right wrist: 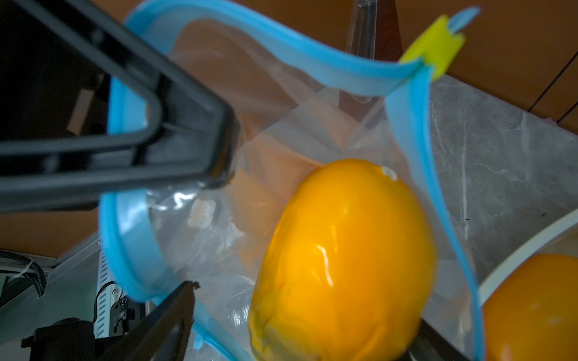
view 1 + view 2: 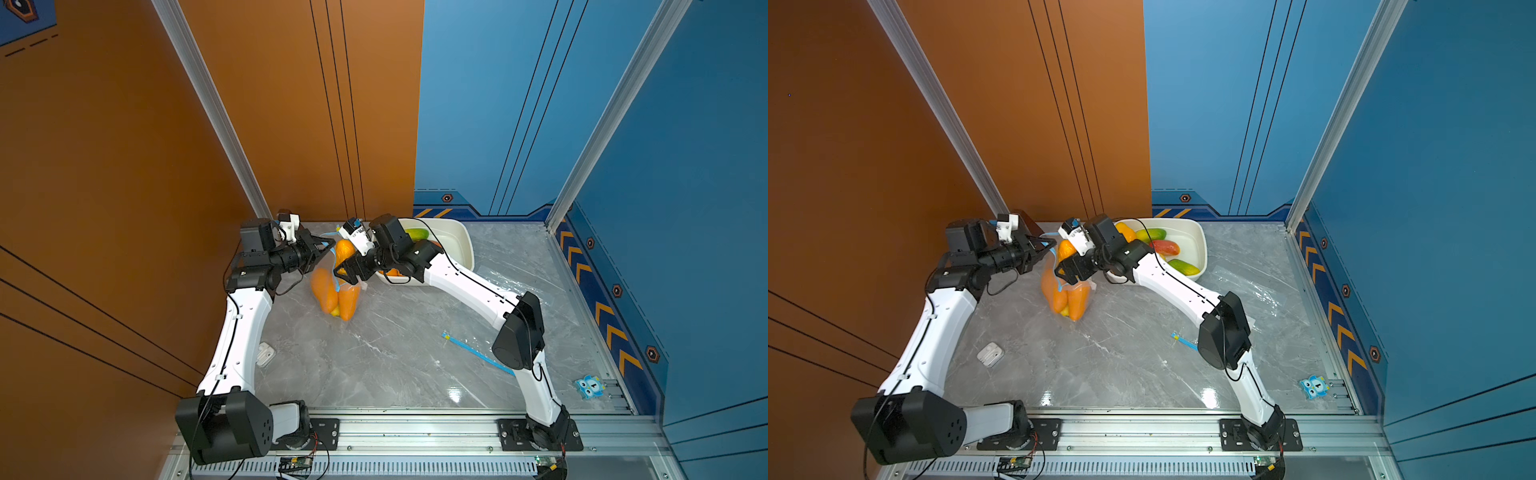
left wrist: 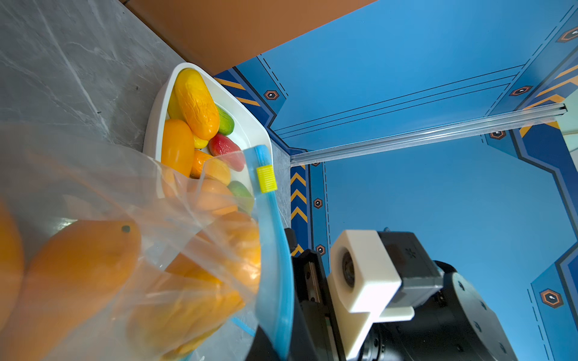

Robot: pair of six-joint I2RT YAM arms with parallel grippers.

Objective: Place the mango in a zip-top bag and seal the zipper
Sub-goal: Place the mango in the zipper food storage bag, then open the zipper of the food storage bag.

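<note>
A clear zip-top bag (image 2: 332,291) with a blue zipper rim (image 1: 131,250) stands at the back of the table, with several orange mangoes (image 3: 81,265) inside. My left gripper (image 2: 328,245) is shut on the rim (image 3: 272,250) and holds the mouth up. Its black fingers (image 1: 187,140) show in the right wrist view. A yellow slider (image 1: 438,47) sits at the zipper's end. A yellow-orange mango (image 1: 344,256) sits in the bag's mouth (image 2: 1066,249). My right gripper (image 1: 309,315) is open around it, one fingertip (image 1: 187,287) well clear of the fruit.
A white tray (image 2: 461,237) at the back right holds several more mangoes, yellow, green and red. A second clear bag (image 2: 519,286) with a blue zipper (image 2: 478,353) lies flat under the right arm. A small white object (image 2: 265,353) lies near the left arm.
</note>
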